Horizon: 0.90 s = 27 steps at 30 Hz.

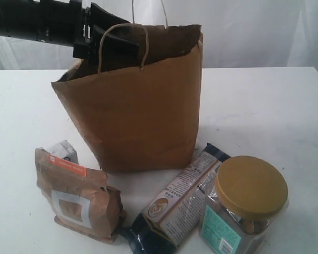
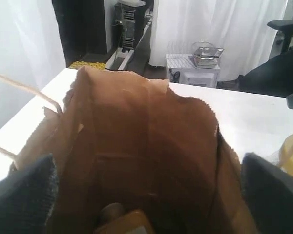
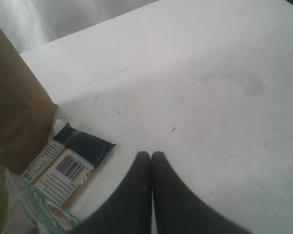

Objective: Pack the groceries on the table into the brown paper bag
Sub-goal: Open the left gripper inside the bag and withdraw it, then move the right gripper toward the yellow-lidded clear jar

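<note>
The brown paper bag (image 1: 143, 106) stands upright mid-table. My left gripper (image 1: 114, 42) hangs in its mouth, fingers (image 2: 24, 195) spread wide and open around nothing. Below it, inside the bag (image 2: 151, 131), lies the yellow bottle (image 2: 129, 222) with a dull round shape beside it. In front of the bag on the table (image 1: 265, 106) are the brown orange-striped pouch (image 1: 77, 196), the small white-blue carton (image 1: 63, 152), the long dark-blue packet (image 1: 175, 203) and the gold-lidded jar (image 1: 246, 203). My right gripper (image 3: 151, 156) is shut and empty above bare table beside the packet (image 3: 73, 156).
The bag's cord handles (image 1: 122, 45) arch around the left gripper. A torn rim (image 1: 164, 58) runs along the bag's front. White curtains hang behind the table. Bare tabletop (image 3: 210, 73) stretches to the right of the bag.
</note>
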Available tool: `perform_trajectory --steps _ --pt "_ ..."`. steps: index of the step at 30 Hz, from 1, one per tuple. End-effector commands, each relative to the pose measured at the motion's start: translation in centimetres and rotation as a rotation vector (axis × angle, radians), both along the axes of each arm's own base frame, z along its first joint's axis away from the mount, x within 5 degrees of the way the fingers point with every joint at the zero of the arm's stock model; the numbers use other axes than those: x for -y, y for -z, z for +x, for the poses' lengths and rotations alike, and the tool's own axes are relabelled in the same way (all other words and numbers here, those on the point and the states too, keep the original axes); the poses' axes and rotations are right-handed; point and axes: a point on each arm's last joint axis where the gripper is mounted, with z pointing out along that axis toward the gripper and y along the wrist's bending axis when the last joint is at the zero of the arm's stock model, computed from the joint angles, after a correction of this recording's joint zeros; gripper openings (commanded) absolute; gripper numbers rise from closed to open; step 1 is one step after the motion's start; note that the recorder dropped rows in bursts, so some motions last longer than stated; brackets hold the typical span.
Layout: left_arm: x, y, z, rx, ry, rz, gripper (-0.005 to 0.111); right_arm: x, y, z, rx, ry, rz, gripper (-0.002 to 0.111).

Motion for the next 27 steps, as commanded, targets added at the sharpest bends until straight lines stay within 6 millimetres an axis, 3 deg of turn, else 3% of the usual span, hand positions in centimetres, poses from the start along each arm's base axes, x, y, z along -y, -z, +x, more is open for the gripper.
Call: perform_trajectory --steps 1,5,10,16,24,27 --pt "0.0 -0.7 0.2 0.014 -0.05 -0.024 0.105 0.0 0.1 0.0 0.0 0.005 0.003 0.0" --pt "-0.1 -1.7 1.1 -0.007 -0.157 -0.136 0.105 -0.1 -0.5 0.2 0.076 -0.008 0.013 0.0" --pt "-1.0 -4.7 2.1 -0.014 -0.357 -0.315 0.105 -0.4 -2.1 0.6 0.25 -0.038 0.034 0.0" --pt "-3.1 -8.7 2.8 0.095 -0.671 -0.307 0.105 -0.6 -3.4 0.6 0.392 -0.061 0.053 0.0" --pt "-7.4 -14.4 0.1 0.248 -1.083 -0.296 0.105 -1.0 -6.1 0.2 0.683 -0.11 0.088 0.0" --pt "-9.1 -16.1 -1.4 0.324 -1.233 -0.272 0.093 -1.0 -7.7 0.2 0.745 -0.115 0.089 0.0"
